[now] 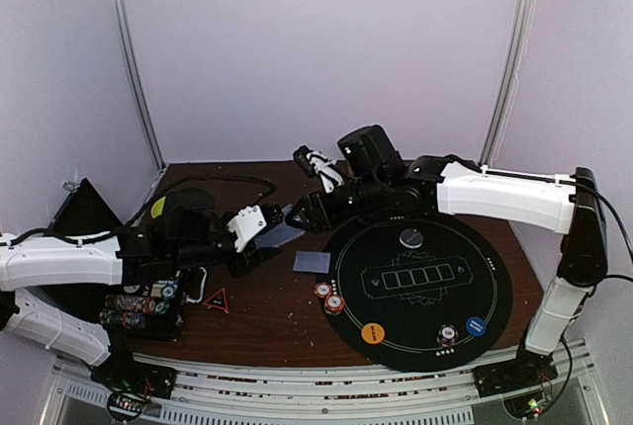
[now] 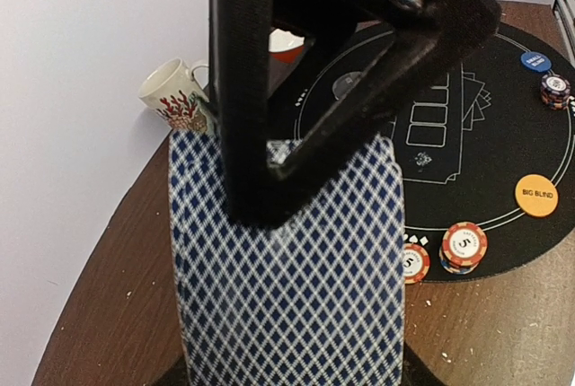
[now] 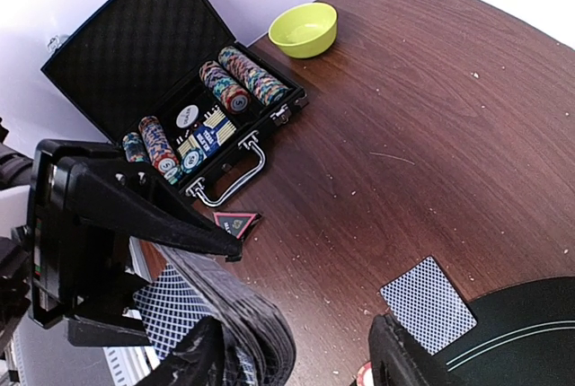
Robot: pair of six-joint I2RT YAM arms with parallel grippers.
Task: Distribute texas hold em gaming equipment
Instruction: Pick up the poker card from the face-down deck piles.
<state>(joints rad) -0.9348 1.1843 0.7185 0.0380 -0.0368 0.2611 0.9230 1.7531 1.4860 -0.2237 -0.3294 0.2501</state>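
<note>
In the overhead view, left of centre, the left gripper is clamped on the deck of grey-blue-backed cards and holds it clear of the table. Just to its right the right gripper has its jaws standing apart at the deck's far end; whether a fingertip touches the top card cannot be told.

The likely trouble is at that meeting point. The right jaws may pinch several cards instead of one; a sideways pull may drag the deck out of the left grip and spill it; a card taken by its edge may bend.

One card lies face down just left of the black mat, with a chip and a small stack of chips below it at the mat's rim. On the mat sit the clear-grey button at the top, and the orange button, a stack of chips and the blue button along the bottom.

In the right wrist view the open case, upper left, holds rows of chips and what look like boxed cards; the green bowl, to its right, holds nothing. The inside of the mug is not shown.
</note>
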